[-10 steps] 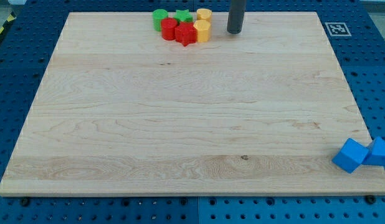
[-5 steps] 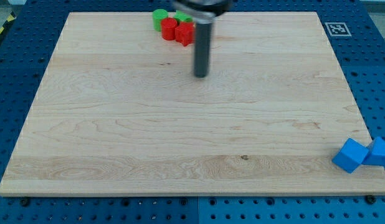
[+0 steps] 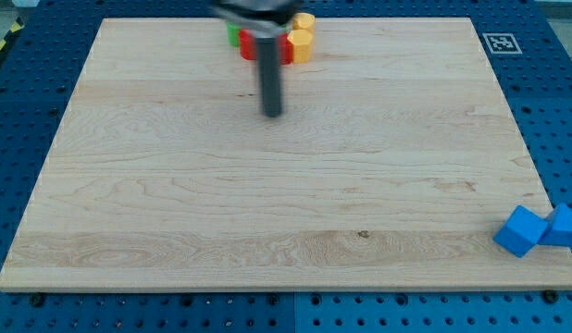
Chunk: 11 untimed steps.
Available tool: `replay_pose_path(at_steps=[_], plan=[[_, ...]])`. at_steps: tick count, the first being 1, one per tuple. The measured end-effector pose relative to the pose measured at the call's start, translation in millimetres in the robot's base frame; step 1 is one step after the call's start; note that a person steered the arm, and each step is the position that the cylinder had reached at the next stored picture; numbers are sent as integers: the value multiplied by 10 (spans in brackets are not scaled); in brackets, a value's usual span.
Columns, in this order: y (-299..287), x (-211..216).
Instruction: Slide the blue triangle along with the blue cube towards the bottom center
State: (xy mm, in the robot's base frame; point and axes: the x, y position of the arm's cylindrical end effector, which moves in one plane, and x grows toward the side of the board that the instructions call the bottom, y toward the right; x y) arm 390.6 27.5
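Note:
The blue cube (image 3: 521,230) sits at the board's bottom right corner. A second blue block (image 3: 566,226), the blue triangle by the task, touches its right side and overhangs the board's right edge. My tip (image 3: 271,114) is on the upper middle of the board, far to the upper left of both blue blocks. The rod rises from it and hides part of the cluster at the top.
A cluster at the view's top holds two yellow blocks (image 3: 303,37), red blocks (image 3: 287,51) and two green blocks (image 3: 232,33), partly hidden by the rod. A marker tag (image 3: 499,43) lies off the board's top right corner. The wooden board (image 3: 286,203) lies on a blue pegboard.
My tip went from the top edge right of the cluster down and left onto the board, then a little further left. The blue blocks have not moved.

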Motion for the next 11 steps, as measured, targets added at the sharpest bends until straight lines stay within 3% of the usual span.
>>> replay_pose_path(at_steps=[1,2,3,5,6,7,8,9,10,11], plan=[[1329,-22],[2792,221],[3137,327],[3180,598],[3170,1225],[3156,2143],[2364,2220],[1322,1835],[600,1165],[955,2008]])
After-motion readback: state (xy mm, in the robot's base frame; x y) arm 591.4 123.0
